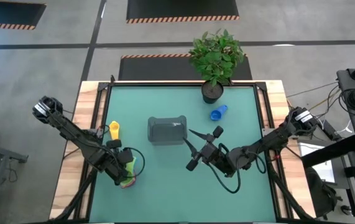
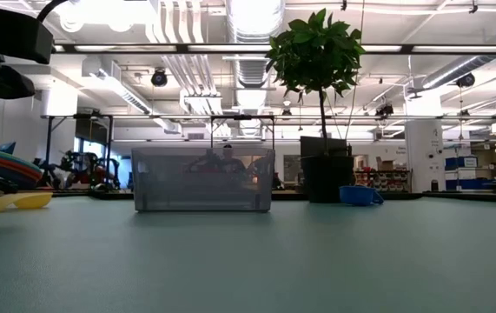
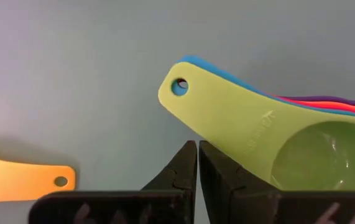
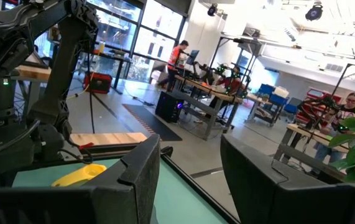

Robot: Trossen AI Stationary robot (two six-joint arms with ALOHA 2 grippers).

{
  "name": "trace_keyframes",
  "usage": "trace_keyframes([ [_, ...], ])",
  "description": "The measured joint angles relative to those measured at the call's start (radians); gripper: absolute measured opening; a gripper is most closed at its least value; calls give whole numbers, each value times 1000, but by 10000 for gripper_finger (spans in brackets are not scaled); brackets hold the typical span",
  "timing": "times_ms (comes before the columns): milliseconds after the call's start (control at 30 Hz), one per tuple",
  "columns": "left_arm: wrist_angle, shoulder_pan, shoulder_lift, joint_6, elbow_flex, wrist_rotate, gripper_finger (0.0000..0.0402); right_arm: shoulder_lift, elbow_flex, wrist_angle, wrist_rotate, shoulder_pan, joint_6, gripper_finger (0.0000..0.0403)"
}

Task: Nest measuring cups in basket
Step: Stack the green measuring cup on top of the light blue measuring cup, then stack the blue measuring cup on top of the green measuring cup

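A nested stack of measuring cups [image 1: 129, 178], with a green one [image 3: 270, 134] on top, is up above the green table near its left front. My left gripper [image 3: 197, 157] is shut and points down beside the green cup's handle [image 3: 217, 106]. A yellow cup [image 1: 114, 130] lies alone left of the basket [image 1: 166, 130], a dark grey bin at mid-table. A blue cup [image 1: 218, 112] lies near the plant pot. My right gripper [image 1: 191, 149] hangs open above the table, right of the basket, with nothing between its fingers. My left gripper's shut fingers [image 3: 224, 177] come from above right beside the edge of the green cup's handle [image 3: 239, 146]. Whether they touch the handle I cannot tell. The stack is in the air above the table.
A black pot with a leafy plant [image 1: 212, 92] stands at the far edge, right of the basket. In the low view the basket [image 2: 202, 178] stands between the yellow cup [image 2: 17, 202] and the pot [image 2: 326, 178]. Bare mat stretches along the near edge.
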Motion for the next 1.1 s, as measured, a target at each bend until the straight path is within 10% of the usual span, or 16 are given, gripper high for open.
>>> trace_keyframes([
  [800,-5,0,-78,92,55,-2,0,0,0,-31,9,-2,42,157],
  [1100,2,-7,-123,361,241,-222,0,0,0,-50,150,-7,30,143],
])
